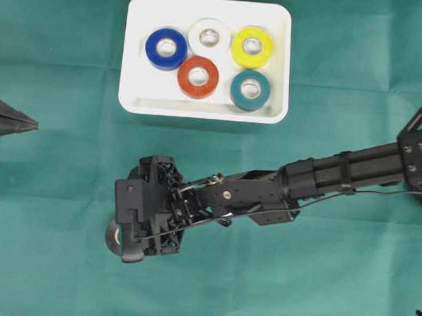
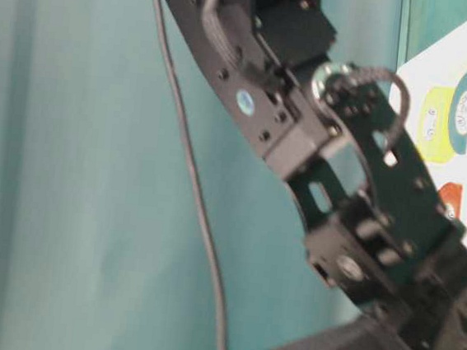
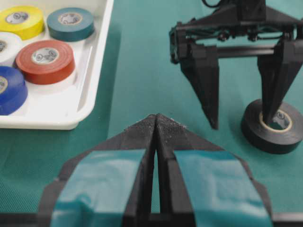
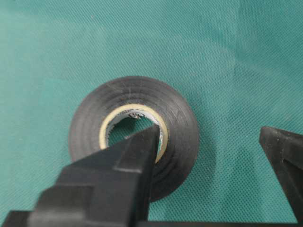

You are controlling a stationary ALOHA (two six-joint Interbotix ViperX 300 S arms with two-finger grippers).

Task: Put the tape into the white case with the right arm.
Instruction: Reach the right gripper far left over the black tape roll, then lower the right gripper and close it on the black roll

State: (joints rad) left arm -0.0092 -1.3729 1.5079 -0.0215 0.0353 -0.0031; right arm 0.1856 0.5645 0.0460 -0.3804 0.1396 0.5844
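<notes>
Already five tape rolls (image 1: 199,77) in white case (image 1: 133,90) — right hand (image 3: 244,124) wide apart, straddling black tape (image 3: 272,127), ungripped.

Five tape rolls (image 1: 209,62) sit in the white case (image 1: 275,16) at 12 o'clock overhead. One tape roll (image 4: 134,134) lies on the cloth (image 1: 53,192) at 7 o'clock.

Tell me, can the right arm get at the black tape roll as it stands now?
Probably yes. The right gripper is open over the black tape roll, one finger at the core hole and the other outside the rim. Nothing lies between them.
</notes>
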